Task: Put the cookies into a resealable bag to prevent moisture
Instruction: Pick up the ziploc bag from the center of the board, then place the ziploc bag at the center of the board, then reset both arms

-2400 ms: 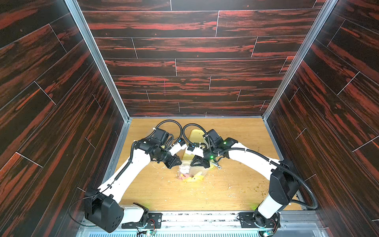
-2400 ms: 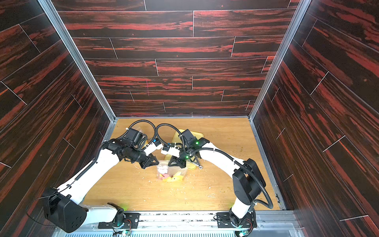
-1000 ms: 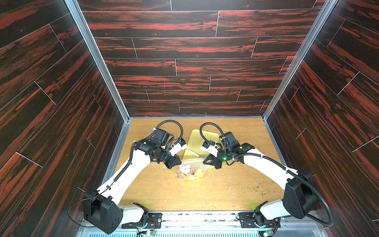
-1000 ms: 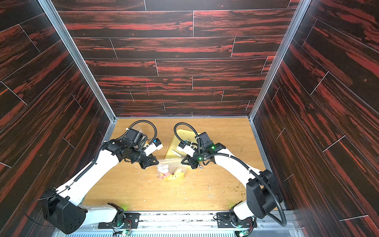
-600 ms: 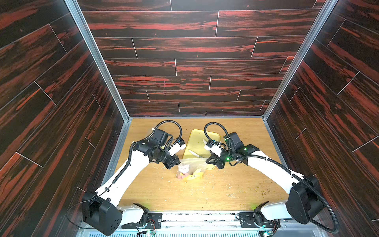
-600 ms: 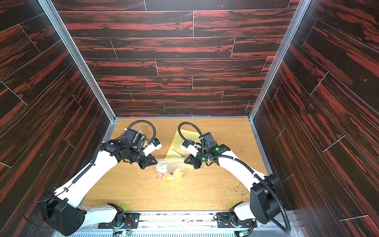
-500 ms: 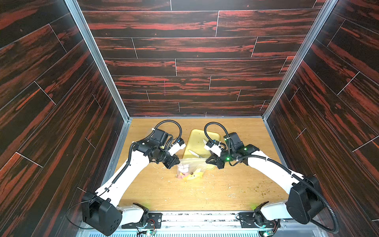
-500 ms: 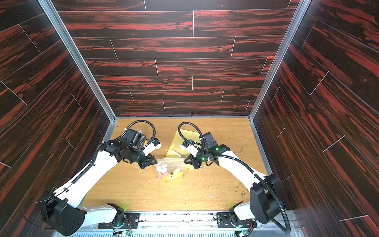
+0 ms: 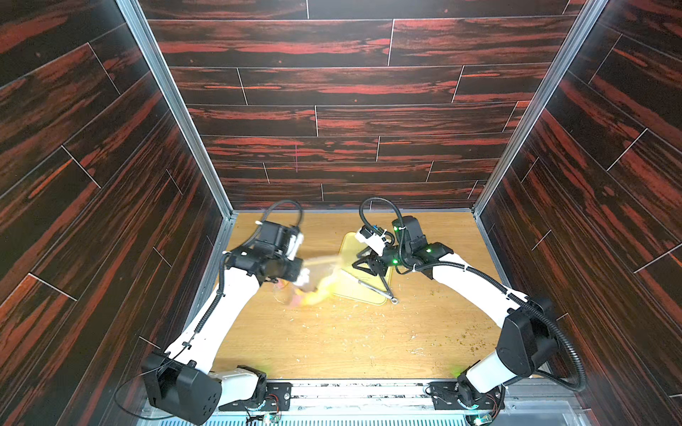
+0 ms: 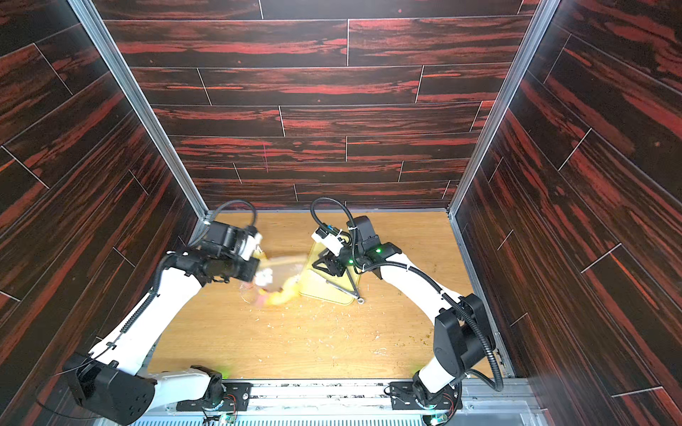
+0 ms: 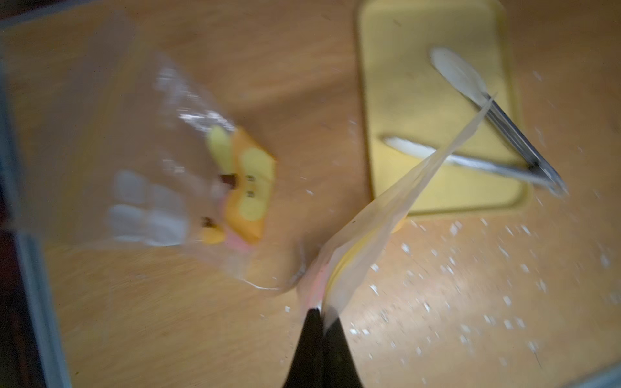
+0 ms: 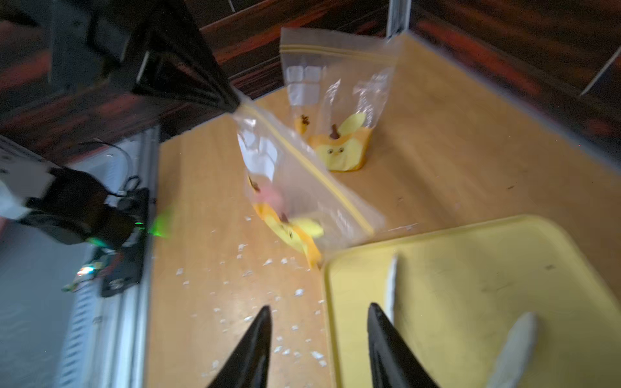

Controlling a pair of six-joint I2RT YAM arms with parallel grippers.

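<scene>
**Presently: bag aloft, on its way to the second bag**

Item: bag (image 12: 292,188), clear, yellow chick print low on its face. It hangs tilted above the table (image 9: 350,339), just beside the tray (image 12: 470,268), and shows blurred in every view.

Holder: the left gripper (image 11: 319,310) is pinched tight on one top corner, at the end of the zip (image 12: 312,173).

Contents: the cookies (image 12: 268,195) show as a pink smear low inside the bag. They are too blurred to count, and no star shape can be made out.

Other arm: the right gripper (image 12: 319,305) has its jaws standing apart with nothing between them. It is poised over the tray's edge, clear of the bag.

Also present: tongs (image 11: 510,124) lying on the tray, with no cookies seen beside them; pale crumbs (image 12: 235,262) on the table; a second bag (image 12: 336,100) of like print standing upright beyond.

Condition of the zip: cannot tell whether it is pressed shut.

Handling note (judgement): the filling looks done, so the step in hand is setting the bag down beside the second one.
- Let the bag hang quiet first.
- Keep the left pinch shut until the bag is down, and keep the mouth high so the cookies stay low.
- Keep the right jaws clear of the bag, as they have already drawn along the yellow strip to the far corner.
- Grip the strip only, since a squeeze lower down would crush the contents.
</scene>
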